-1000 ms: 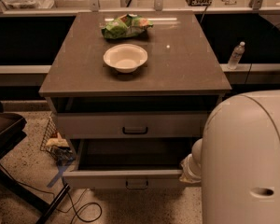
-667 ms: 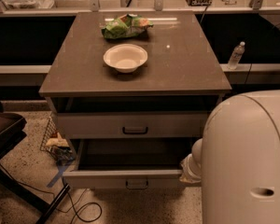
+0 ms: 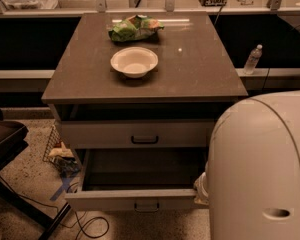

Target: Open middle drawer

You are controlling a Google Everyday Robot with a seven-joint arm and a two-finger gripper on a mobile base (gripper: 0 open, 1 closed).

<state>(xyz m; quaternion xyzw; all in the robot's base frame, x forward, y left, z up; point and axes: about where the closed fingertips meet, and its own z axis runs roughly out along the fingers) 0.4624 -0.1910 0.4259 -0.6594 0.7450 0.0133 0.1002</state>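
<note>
Grey and pulled far out of the cabinet [image 3: 200, 74], the middle drawer [image 3: 110, 200] sits a little further out than it did a second ago. The job looks done. The gripper [image 3: 202, 186] is low at the cabinet's right side, by the drawer's end. I cannot tell if it is open or closed. A white bowl [image 3: 134, 61] sits on the cabinet's top.

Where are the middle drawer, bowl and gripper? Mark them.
Middle drawer [image 3: 105, 200]: camera view, front panel.
Bowl [image 3: 134, 62]: camera view, inner base.
Gripper [image 3: 201, 187]: camera view, pale body at drawer's right end.
</note>
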